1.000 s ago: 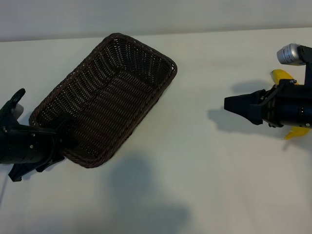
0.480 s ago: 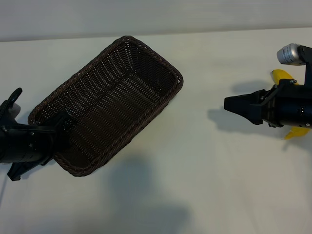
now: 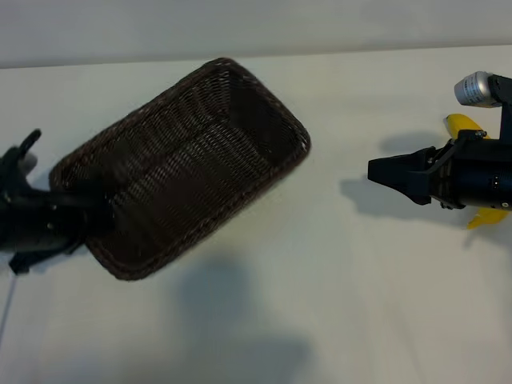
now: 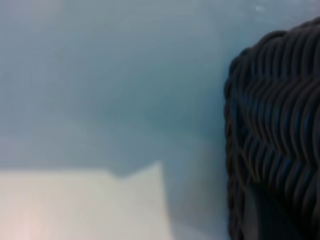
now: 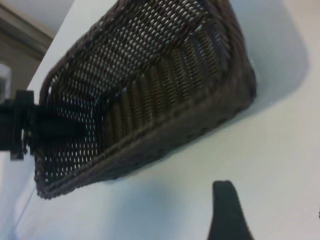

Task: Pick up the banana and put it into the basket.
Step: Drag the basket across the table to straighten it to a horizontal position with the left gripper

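Observation:
The dark brown woven basket (image 3: 192, 160) is tilted up off the table on the left, its open side turned toward the exterior camera. My left gripper (image 3: 84, 212) is shut on the rim of its near-left short end. The left wrist view shows the wicker wall (image 4: 275, 125) close up on the right. The yellow banana (image 3: 462, 124) lies at the far right, mostly hidden behind the right arm, with its other end (image 3: 484, 218) showing below. My right gripper (image 3: 376, 170) hovers open and empty, pointing toward the basket (image 5: 150, 90); one finger (image 5: 227, 210) shows in its wrist view.
The white table (image 3: 320, 280) stretches between basket and right arm. A silver cylinder (image 3: 474, 88) sits on the right arm above the banana. The table's far edge meets a pale wall (image 3: 256, 28).
The left gripper has closed on the basket's rim. The basket has swung slightly rightward. The right arm and banana have not moved.

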